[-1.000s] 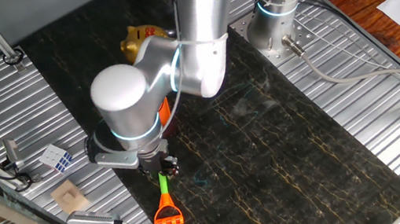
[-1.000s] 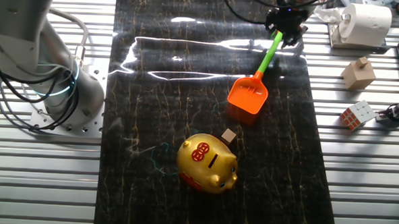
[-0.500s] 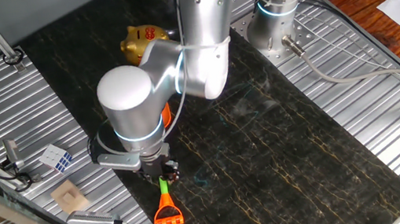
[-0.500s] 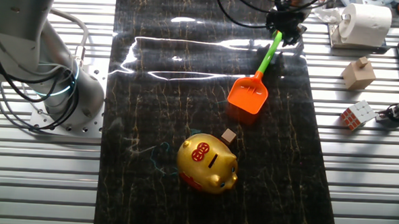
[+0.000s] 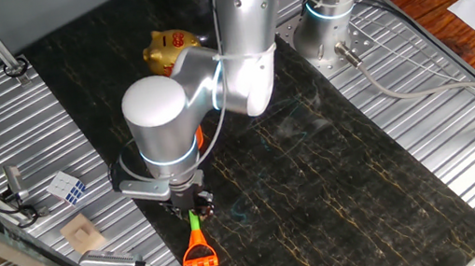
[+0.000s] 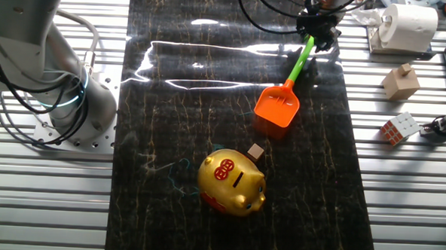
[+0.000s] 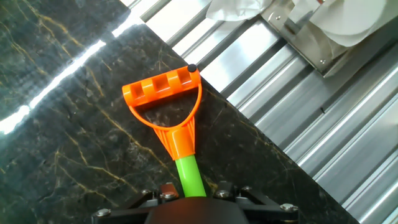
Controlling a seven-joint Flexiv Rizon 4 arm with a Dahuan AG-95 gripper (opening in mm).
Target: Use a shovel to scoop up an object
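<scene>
End effector pinching the shovel by its green shaft, scoop empty, gold object apart.

A shovel lies on a dark mat on the table, its blade toward the mat's middle and its handle at the mat's edge. A gripper sits over the shaft near the handle. Beyond the blade lie a small block and, just beside it, the figurine.

Your arm hides the shovel blade and part of the gold piggy bank; the gripper (cropped by the frame's edge) conceals its jaws.
</scene>
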